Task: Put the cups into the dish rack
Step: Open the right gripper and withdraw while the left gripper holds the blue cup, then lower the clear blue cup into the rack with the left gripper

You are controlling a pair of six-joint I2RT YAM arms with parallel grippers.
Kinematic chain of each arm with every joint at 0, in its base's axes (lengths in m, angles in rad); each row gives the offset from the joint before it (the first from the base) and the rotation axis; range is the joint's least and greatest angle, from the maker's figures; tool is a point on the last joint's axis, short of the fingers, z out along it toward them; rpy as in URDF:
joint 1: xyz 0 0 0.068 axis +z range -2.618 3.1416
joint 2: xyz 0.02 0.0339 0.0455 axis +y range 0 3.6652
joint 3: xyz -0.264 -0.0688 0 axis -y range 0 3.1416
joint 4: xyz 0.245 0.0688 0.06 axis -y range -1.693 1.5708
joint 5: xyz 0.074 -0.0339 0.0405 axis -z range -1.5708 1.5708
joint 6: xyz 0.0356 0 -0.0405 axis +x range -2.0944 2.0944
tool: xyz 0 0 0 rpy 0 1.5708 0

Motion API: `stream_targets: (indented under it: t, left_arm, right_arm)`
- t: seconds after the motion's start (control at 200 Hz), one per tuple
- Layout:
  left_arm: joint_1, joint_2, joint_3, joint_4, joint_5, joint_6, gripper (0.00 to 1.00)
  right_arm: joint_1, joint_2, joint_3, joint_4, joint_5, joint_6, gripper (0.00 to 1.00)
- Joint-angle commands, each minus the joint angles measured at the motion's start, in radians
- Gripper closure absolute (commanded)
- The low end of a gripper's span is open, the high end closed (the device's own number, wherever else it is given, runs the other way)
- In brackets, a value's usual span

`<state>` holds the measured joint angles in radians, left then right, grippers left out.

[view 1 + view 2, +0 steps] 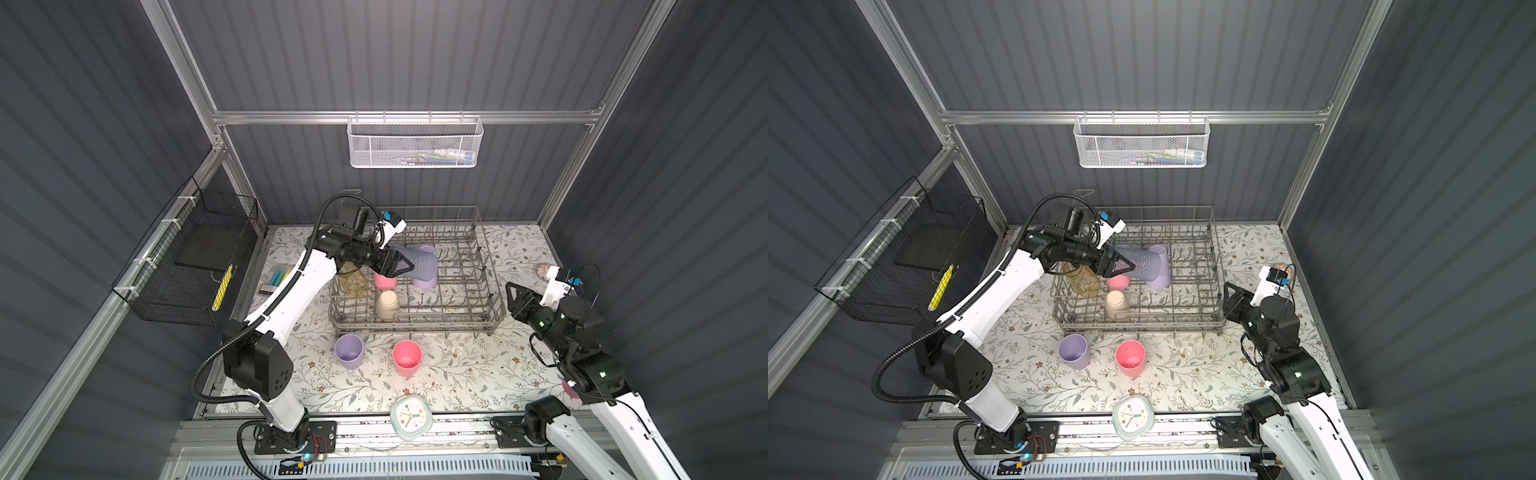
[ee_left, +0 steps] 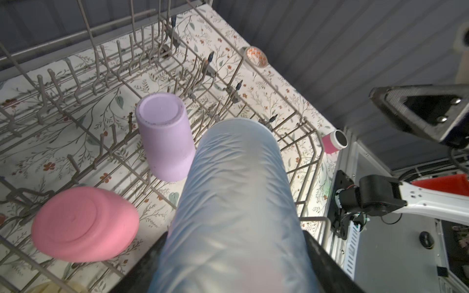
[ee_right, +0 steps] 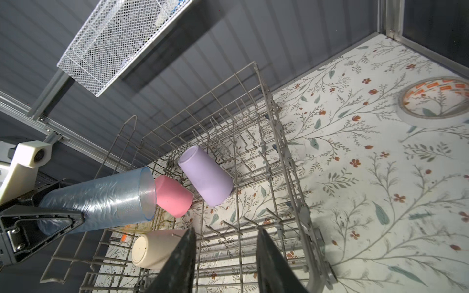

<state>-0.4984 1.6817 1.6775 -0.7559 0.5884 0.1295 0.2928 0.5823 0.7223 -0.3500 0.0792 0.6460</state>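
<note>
We hold tall blue tumbler (image 3: 101, 200) clamped in left gripper (image 1: 405, 262) above dish rack (image 1: 496, 307), long axis near level, mouth away from jaws toward rack's inverted lilac cup (image 3: 205, 177). Our right gripper (image 3: 225, 256): jaws apart, empty, outside rack's right wall.

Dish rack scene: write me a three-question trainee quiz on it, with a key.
1. True or false: the left pincer is shut on the tall translucent blue tumbler.
2. How many tumblers stand on the floral table outside the large grey wire dish rack?
3. The short beige tumbler is: A inside the rack; B on the table; C inside the blue tumbler.
Key: 1 true; 2 two: a lilac plastic tumbler, a pink plastic tumbler; 3 A.
</note>
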Motion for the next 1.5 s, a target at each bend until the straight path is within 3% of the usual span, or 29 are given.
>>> stream_targets:
  t: [0.0,0.806,1.496]
  left_arm:
    - [-0.033,0.013,0.041,-0.086,-0.073,0.058,0.38]
    - [-0.115,0.147,0.097,-0.157,-0.142,0.073,0.37]
    - [-0.176,0.282,0.247,-0.280,-0.304,0.111,0.37]
  right_arm:
    - [-0.007,-0.005,-0.014,-0.009,0.010,-0.008,0.59]
    - [-0.030,-0.010,-0.056,0.000,-0.037,0.003,0.59]
    - [-0.057,0.002,-0.085,0.019,-0.071,0.007,0.58]
